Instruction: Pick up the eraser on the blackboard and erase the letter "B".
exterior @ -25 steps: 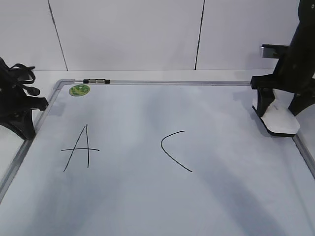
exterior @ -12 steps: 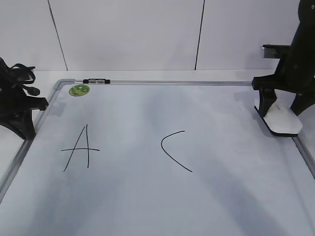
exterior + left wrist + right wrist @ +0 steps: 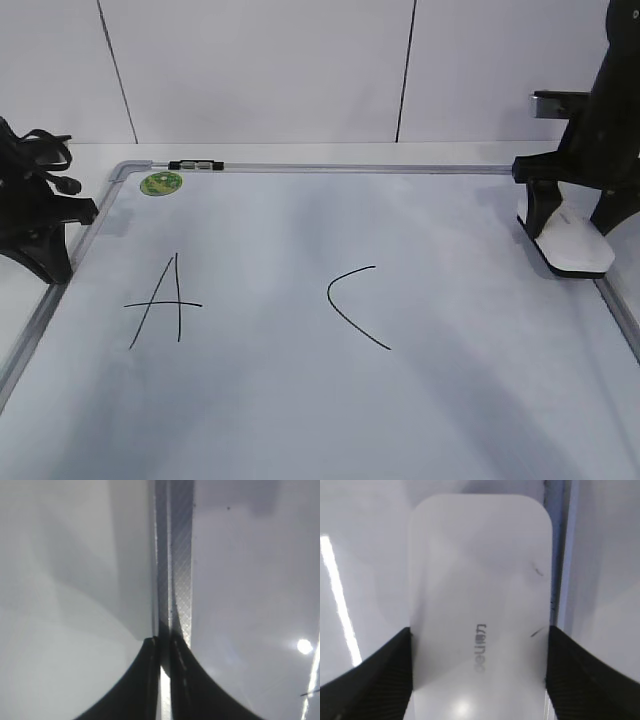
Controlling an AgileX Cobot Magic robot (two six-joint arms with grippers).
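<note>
The white eraser (image 3: 572,250) sits low at the right edge of the blackboard (image 3: 300,420), beside the grey frame. My right gripper (image 3: 570,225) straddles it from above. In the right wrist view the eraser (image 3: 480,560) fills the gap, and the right gripper (image 3: 479,629) has both fingers against its long sides. No letter "B" is in view: an "A" (image 3: 160,300) and a "C" (image 3: 352,305) stand with bare white between them. My left gripper (image 3: 50,262) rests at the board's left edge, and the left gripper (image 3: 164,642) is shut over the frame strip, holding nothing.
A green round magnet (image 3: 160,183) sits in the board's far left corner. A small black-and-silver marker (image 3: 195,165) lies on the far frame rail. A white panelled wall stands behind. The board's right rail (image 3: 620,315) runs just beside the eraser.
The right gripper has barely moved, and the eraser still sits by the right rail. The left arm has not moved.
</note>
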